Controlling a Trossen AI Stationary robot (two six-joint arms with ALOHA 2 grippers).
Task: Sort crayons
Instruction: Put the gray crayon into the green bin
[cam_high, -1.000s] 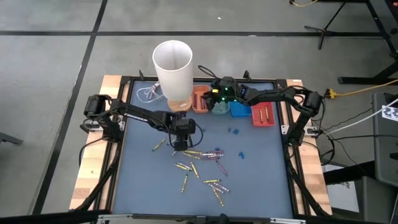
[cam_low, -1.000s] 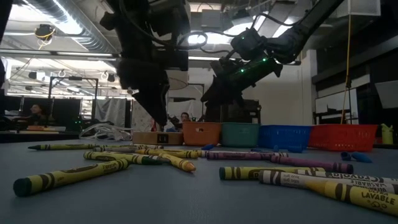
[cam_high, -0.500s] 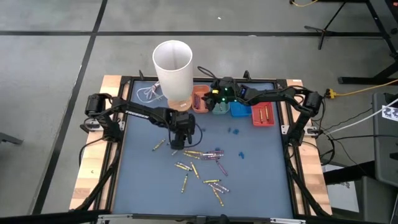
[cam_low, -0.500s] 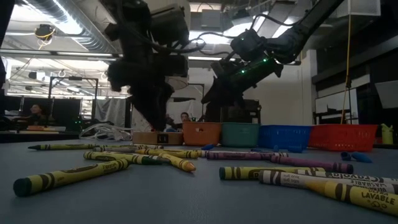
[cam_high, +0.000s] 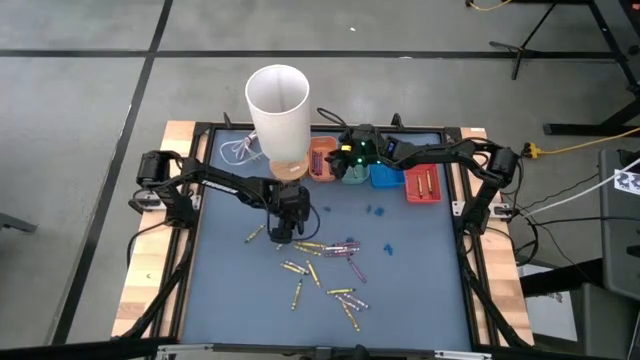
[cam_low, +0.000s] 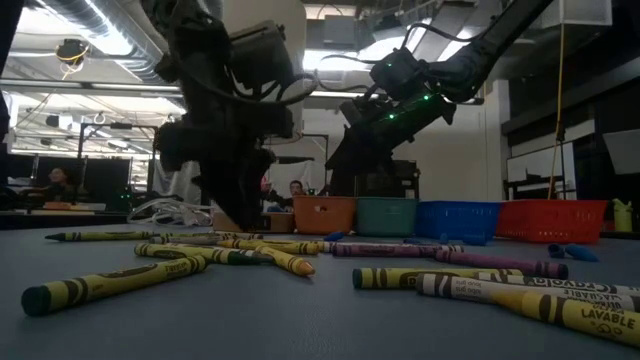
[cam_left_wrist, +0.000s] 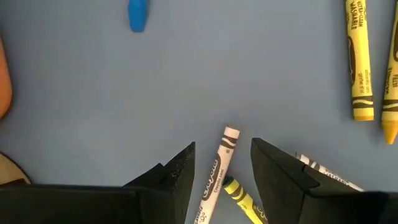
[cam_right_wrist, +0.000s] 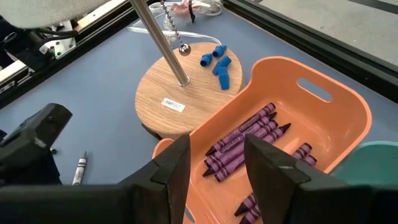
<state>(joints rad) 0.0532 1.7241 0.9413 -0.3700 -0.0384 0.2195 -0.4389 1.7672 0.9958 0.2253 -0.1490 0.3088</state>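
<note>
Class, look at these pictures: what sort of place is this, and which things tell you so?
Probably a robotics lab or workshop: two robot arms work at a framed table, ceiling ducts run overhead, and workbenches fill the room behind.

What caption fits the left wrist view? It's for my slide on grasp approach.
Open left gripper straddles a white crayon on the blue table, yellow crayons lying nearby.

Four small plastic trays (cam_high: 372, 176) line the far edge of the blue table (cam_high: 420, 280): one orange, one teal, one blue, one red. About fifteen thin wax crayons (cam_high: 322, 270) lie loose mid-table, mostly yellow, several purple. One white lamp (cam_high: 279, 120) stands near the orange tray.
</note>
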